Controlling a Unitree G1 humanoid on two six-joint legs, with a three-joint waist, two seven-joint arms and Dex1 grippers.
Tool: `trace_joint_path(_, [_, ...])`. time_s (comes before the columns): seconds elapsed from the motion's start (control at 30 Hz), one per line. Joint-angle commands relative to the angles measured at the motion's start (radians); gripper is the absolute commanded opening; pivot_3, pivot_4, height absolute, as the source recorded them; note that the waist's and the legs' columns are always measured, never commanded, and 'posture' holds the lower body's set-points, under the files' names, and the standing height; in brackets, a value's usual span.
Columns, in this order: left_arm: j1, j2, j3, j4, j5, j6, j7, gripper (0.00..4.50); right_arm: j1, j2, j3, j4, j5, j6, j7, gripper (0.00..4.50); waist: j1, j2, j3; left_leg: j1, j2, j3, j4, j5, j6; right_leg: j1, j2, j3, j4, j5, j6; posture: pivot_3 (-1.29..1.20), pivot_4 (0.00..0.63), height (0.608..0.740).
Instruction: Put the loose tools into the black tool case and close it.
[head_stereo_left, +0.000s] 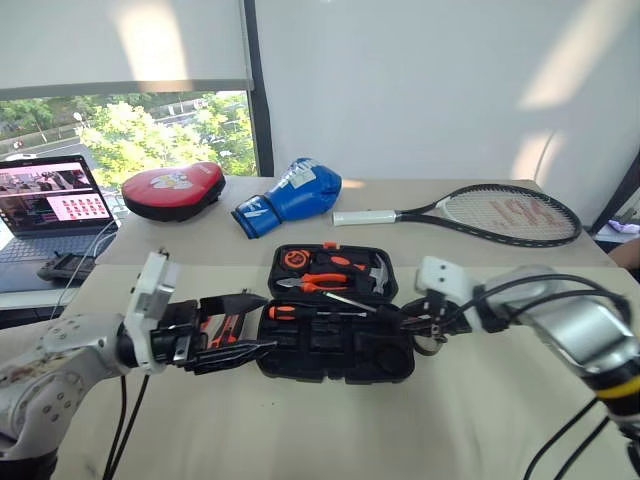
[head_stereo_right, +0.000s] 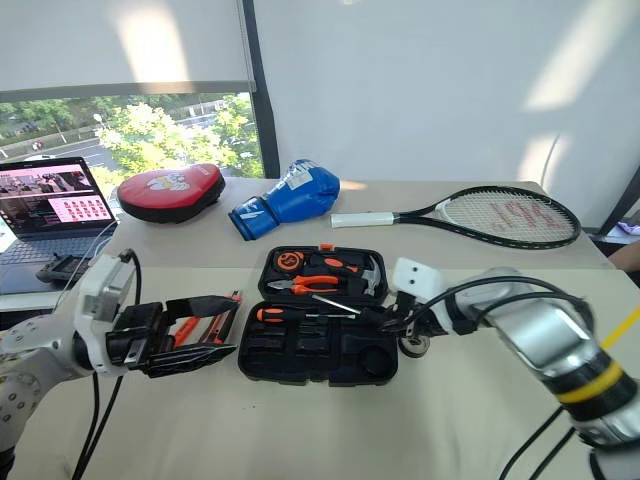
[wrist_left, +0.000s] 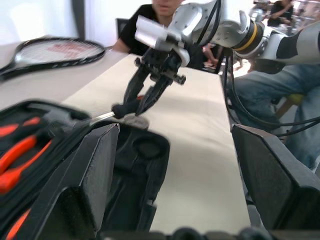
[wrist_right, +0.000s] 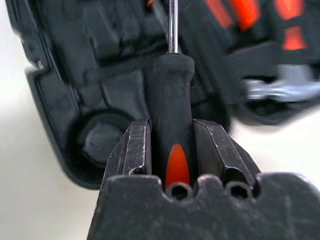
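Case: black moulded plastic clamshell tool case (head_stereo_left: 335, 320) lying open on the cloth-covered worktop (head_stereo_left: 330, 430), lid flat at the far side, latch not yet fastened.
Already stowed: orange-handled pliers (head_stereo_left: 322, 285), grey-headed hammer (head_stereo_left: 380, 272) and one orange-and-black-handled screwdriver (head_stereo_left: 300, 312) seated in recesses.
Right end effector (wrist_right: 170, 150): pinching a black-handled screwdriver with orange insert (wrist_right: 172, 110) by the handle, steel shaft aimed leftward over the case's right half.
Left end effector (head_stereo_left: 235, 325): spread wide, holding nothing, hovering just left of the case.
Still loose: orange-and-black utility knife (head_stereo_right: 205, 325) on the worktop left of the case, beneath the left fingers; small grey tape roll (head_stereo_right: 415, 346) just beside the case's right edge.
Progress: judged roughly midway; held screwdriver, knife and roll still to go in, then lid to close.
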Motion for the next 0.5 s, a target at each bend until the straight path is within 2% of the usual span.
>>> trace_joint_path(0.03, [0.051,0.020,0.054,-0.008,0.019,-0.044,-0.016,3.81,-0.056,0.024,0.034,0.075,-0.085,-0.124,0.100,0.93,0.003,0.000,0.001,-0.001,0.000,0.000,0.000,0.000,0.000,0.000,0.000,0.000,0.000,0.000,0.000,0.00,0.150,0.740])
trace_joint_path(0.23, [0.173,0.021,0.119,-0.034,0.044,-0.073,-0.012,3.81,-0.117,0.120,0.091,0.212,-0.186,-0.246,0.195,0.93,-0.006,0.000,0.004,0.001,0.000,-0.001,-0.003,0.000,-0.002,-0.001,-0.001,-0.002,-0.001,0.000,0.000,0.00,0.150,0.740])
trace_joint_path(0.5, [0.221,0.018,0.130,-0.051,0.051,-0.108,-0.003,3.81,-0.182,0.224,0.140,0.420,-0.324,-0.418,0.287,0.93,-0.014,-0.001,0.004,0.007,0.001,-0.001,-0.008,0.002,-0.005,0.003,-0.002,-0.002,0.000,0.002,-0.003,0.00,0.150,0.740])
